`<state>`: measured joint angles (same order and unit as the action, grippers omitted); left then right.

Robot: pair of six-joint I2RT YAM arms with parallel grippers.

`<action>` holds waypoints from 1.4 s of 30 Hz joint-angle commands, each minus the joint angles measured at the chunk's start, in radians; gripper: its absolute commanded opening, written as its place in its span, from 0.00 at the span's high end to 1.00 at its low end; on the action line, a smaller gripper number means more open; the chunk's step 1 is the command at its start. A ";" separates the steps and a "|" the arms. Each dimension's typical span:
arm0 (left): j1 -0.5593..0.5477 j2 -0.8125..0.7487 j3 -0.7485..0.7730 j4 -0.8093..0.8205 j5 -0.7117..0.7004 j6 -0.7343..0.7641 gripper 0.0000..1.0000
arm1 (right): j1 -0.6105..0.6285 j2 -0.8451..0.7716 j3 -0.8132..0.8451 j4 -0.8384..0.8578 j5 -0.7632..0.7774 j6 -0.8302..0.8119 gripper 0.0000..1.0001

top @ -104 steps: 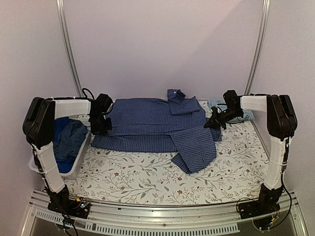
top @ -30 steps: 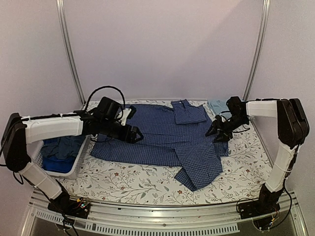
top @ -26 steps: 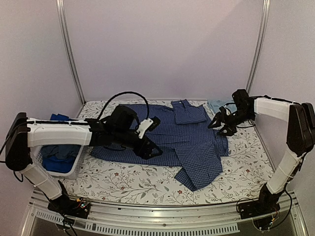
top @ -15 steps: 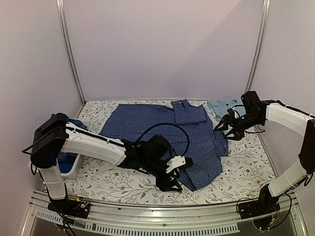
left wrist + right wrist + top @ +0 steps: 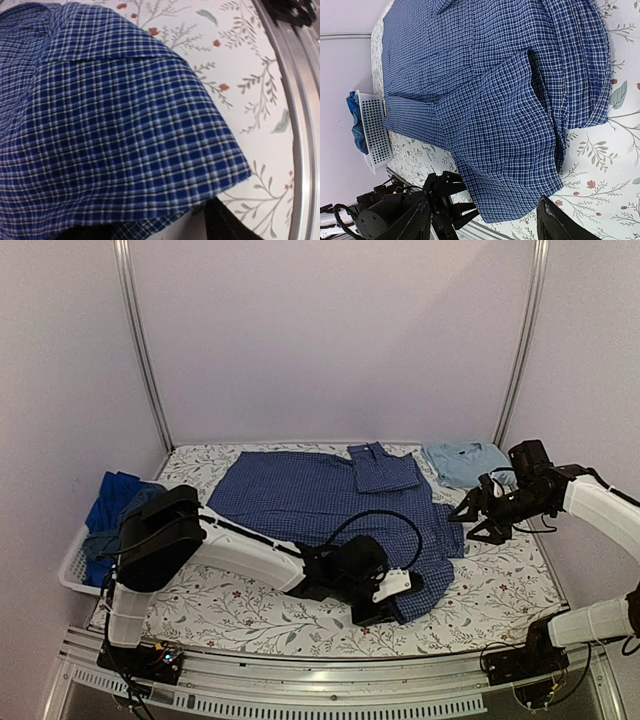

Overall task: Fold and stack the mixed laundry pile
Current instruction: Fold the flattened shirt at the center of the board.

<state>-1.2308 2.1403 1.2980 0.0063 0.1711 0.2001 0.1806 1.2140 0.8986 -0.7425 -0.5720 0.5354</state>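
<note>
While our left gripper [image 5: 398,592] sits at the cuff [image 5: 150,150], we cannot tell its grip; we should pinch the hem squarely. The right gripper [image 5: 478,522] gapes empty, shirt [image 5: 320,495] just left of it.

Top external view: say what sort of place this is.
Probably a lab cell for laundry folding: left arm and right arm bolted to a metal rail, a checked shirt spread on a floral table.

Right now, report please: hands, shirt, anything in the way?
Left hand at near sleeve of checked shirt, grip unclear. Right hand open, empty, beside its right edge. Nothing blocking.
</note>
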 commanded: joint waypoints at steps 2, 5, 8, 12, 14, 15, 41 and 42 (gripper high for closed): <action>-0.009 0.071 0.026 -0.061 -0.019 -0.021 0.72 | -0.007 -0.049 -0.010 -0.031 0.028 0.006 0.28; -0.012 -0.085 -0.061 0.029 0.091 -0.007 1.00 | -0.006 -0.056 0.006 -0.034 0.025 -0.012 0.28; -0.002 -0.211 -0.009 -0.003 0.192 -0.024 1.00 | -0.011 -0.044 0.053 -0.033 0.027 -0.033 0.28; 0.110 -0.275 0.059 0.018 0.376 -0.252 1.00 | -0.018 0.017 0.153 -0.022 0.017 -0.073 0.28; 0.192 -0.253 0.091 0.060 0.465 -0.400 1.00 | -0.019 0.052 0.203 -0.008 -0.001 -0.093 0.26; 0.235 -0.243 0.098 0.096 0.511 -0.469 1.00 | -0.019 0.068 0.225 -0.003 -0.012 -0.103 0.26; 0.630 0.148 0.098 1.052 0.417 -1.765 1.00 | 0.170 0.461 0.250 0.560 -0.254 0.099 0.27; 0.628 0.146 0.099 1.071 0.412 -1.785 1.00 | 0.189 0.501 0.269 0.575 -0.242 0.109 0.26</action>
<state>-0.5953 2.2925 1.4109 0.8577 0.6266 -1.4273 0.3012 1.6211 1.1587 -0.3809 -0.7811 0.5270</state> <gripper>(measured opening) 0.008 0.721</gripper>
